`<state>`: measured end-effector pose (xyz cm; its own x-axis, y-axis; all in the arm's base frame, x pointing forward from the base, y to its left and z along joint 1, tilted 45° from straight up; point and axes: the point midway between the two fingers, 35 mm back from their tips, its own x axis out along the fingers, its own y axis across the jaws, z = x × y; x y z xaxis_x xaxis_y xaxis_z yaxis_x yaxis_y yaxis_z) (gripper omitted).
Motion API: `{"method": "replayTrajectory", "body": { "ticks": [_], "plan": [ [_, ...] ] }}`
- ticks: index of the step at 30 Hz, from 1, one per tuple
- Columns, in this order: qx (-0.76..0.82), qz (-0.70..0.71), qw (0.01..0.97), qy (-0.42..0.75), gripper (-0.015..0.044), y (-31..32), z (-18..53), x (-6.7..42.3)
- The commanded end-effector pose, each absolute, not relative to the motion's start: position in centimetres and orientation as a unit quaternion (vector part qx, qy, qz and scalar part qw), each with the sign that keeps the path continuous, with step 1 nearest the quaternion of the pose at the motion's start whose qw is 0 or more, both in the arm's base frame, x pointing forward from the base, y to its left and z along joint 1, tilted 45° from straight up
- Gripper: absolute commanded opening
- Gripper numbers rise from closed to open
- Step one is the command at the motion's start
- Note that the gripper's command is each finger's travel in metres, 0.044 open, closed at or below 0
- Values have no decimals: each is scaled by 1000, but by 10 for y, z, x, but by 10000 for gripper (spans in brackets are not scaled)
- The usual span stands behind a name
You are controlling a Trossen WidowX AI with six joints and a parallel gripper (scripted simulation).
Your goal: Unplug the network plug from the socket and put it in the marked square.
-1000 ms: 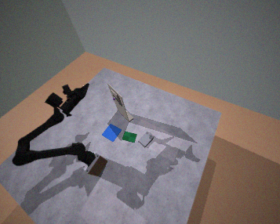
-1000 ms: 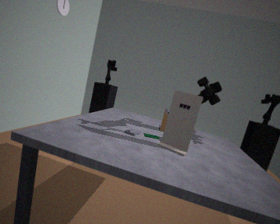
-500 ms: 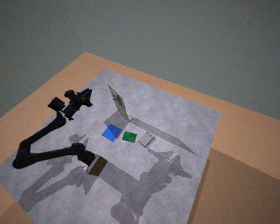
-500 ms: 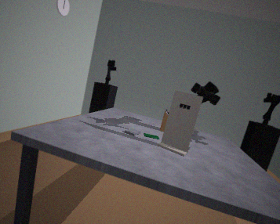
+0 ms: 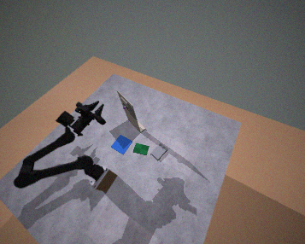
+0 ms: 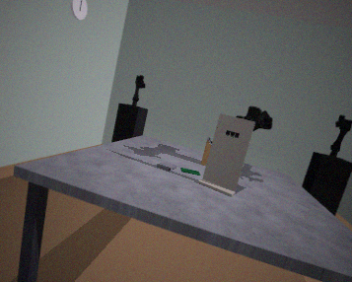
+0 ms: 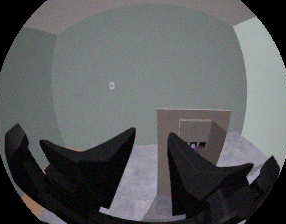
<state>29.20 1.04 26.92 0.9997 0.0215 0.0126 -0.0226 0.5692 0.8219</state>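
Note:
The upright panel (image 5: 132, 114) (image 6: 227, 160) (image 7: 166, 150) stands on the table. In the wrist view a raised socket block (image 7: 195, 130) is on its face, with several dark openings along its lower part. A tiny purple spot, apparently the plug (image 7: 195, 149) (image 5: 125, 107), is at these openings; its tab is too small to make out. My gripper (image 7: 152, 134) (image 5: 101, 103) is partly open, with nothing between the fingers. It hangs in the air in front of the panel, apart from it. In the wrist view the plug lies right of the gap between the fingertips. I cannot tell which patch is the marked square.
A blue patch (image 5: 121, 144), a green patch (image 5: 141, 148) (image 6: 190, 172) and a grey, dark-edged square shape (image 5: 159, 153) lie in a row beside the panel's foot. The arm's base (image 5: 106, 181) is nearer the table's front. Two dark pedestals with arms stand beyond the table.

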Motion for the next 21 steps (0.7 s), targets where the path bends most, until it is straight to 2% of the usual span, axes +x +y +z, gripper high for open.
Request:
{"method": "replayTrajectory", "body": {
  "ticks": [1,21],
  "plan": [
    [520,14,854,7,156,13,258,289],
    [777,9,628,35,156,22,213,272]
  ]
}}
